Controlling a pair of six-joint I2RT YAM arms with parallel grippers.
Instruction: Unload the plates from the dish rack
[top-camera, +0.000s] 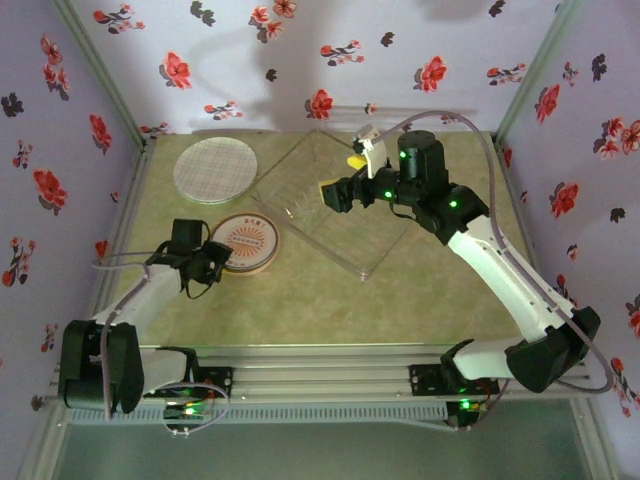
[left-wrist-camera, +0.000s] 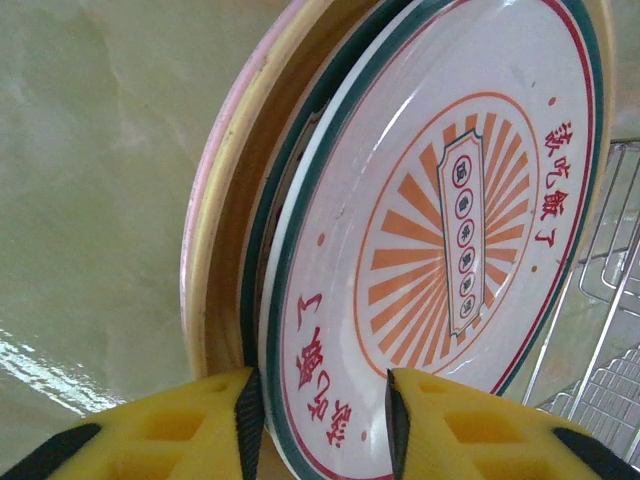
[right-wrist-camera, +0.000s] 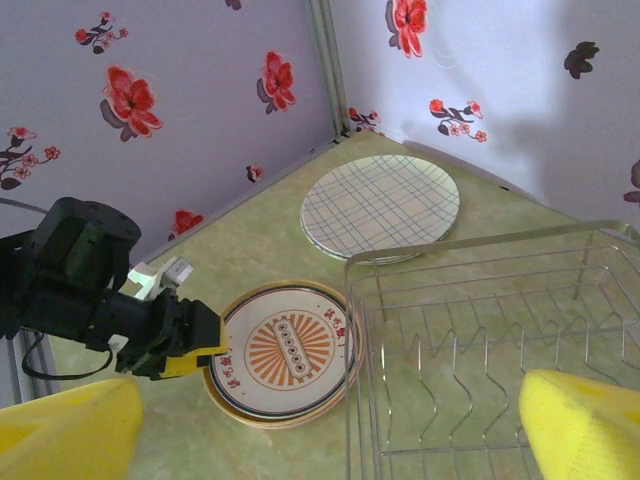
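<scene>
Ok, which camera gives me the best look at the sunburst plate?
Right wrist: the sunburst plate shows nearly whole, pattern clear. Left wrist crops it close up; top view shows it small.

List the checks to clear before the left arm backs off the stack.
1. Sunburst plate lying on the stack: ok.
2. Left gripper free of the plate's rim: cannot tell; it straddles the rim.
3. Rack emptied: ok, no plates in the slots that show.
4. Right gripper open and holding nothing: ok, above the rack.
5. Grid plate apart from the stack: ok.
</scene>
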